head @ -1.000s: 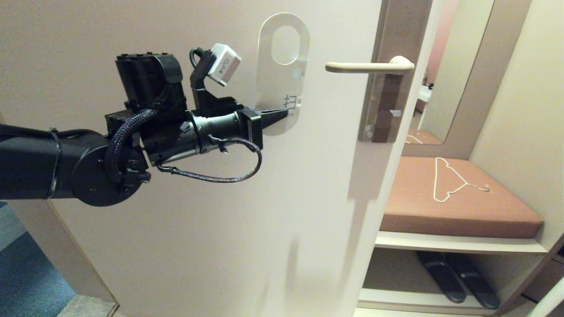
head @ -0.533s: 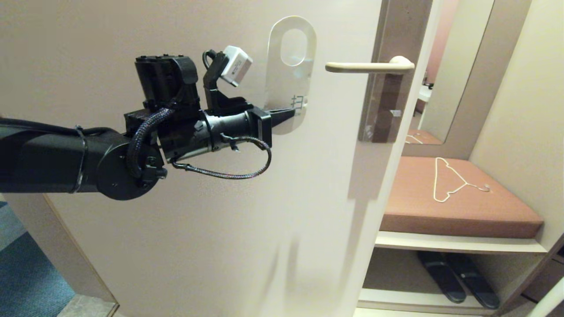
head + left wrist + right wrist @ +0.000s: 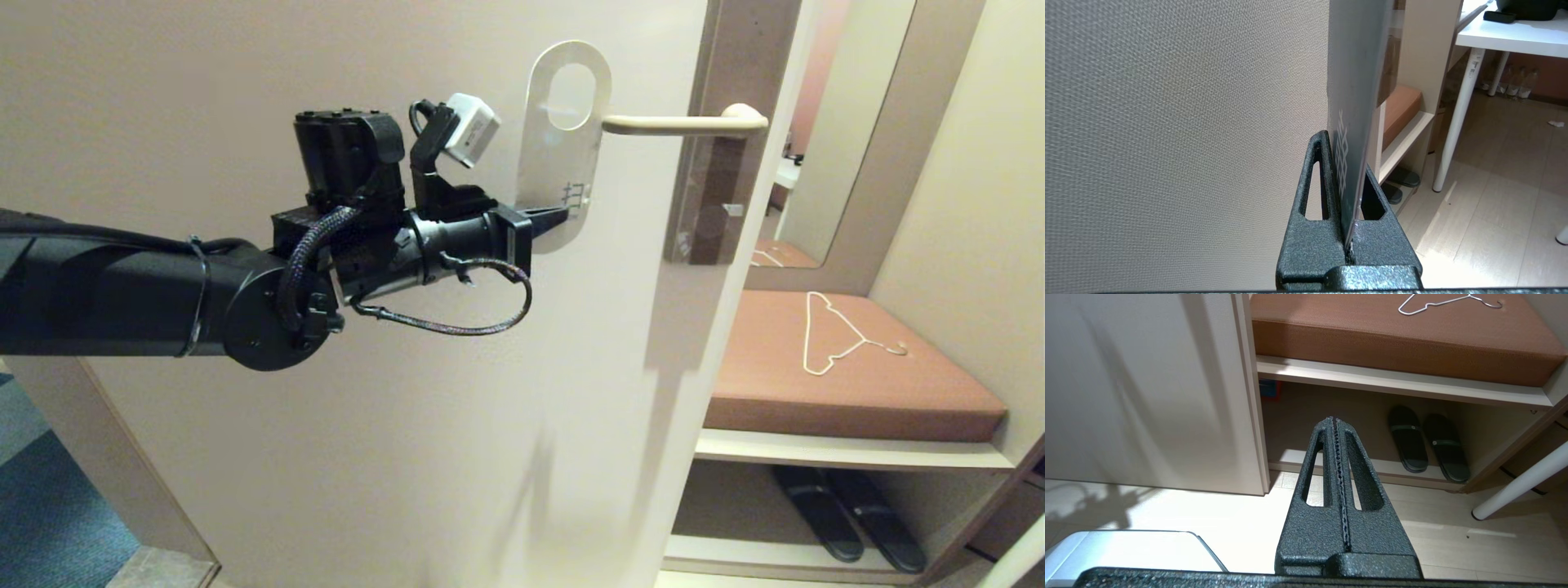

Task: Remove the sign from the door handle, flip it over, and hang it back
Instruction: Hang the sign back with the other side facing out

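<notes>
— How did the sign (image 3: pixel 563 147) look?

— It was a flat, pale card with a rounded top and an oval hole cut near that top. The face turned toward the head camera was white, with a small dark printed character low on it; in the left wrist view the other face (image 3: pixel 1359 81) read as a dull grey-blue with white print (seen almost edge-on, so I could not read the lettering).

— And where was it?

— Held upright in front of the pale door (image 3: pixel 326 449), up against the free tip of the door handle (image 3: pixel 682 124). The handle was a slim cream lever lying level, with its rounded pivot end on a brownish-grey plate. The tip of the lever met the card's right rim at the level of the hole; I could not tell whether the tip had entered the hole.

— What had hold of it?

— The left end effector (image 3: pixel 563 214), reaching in level from the left, was clamped on the card's lower part, one finger on each face.

— The other arm?

— The right end effector (image 3: pixel 1336 422) hung parked low by the door's edge, its jaws pressed together on nothing, pointing toward a pair of dark slippers (image 3: pixel 1427 443) under the shelf (image 3: pixel 1396 381). A white wire hanger (image 3: pixel 837 331) lay on the brown cushion (image 3: pixel 849 384) above.
</notes>
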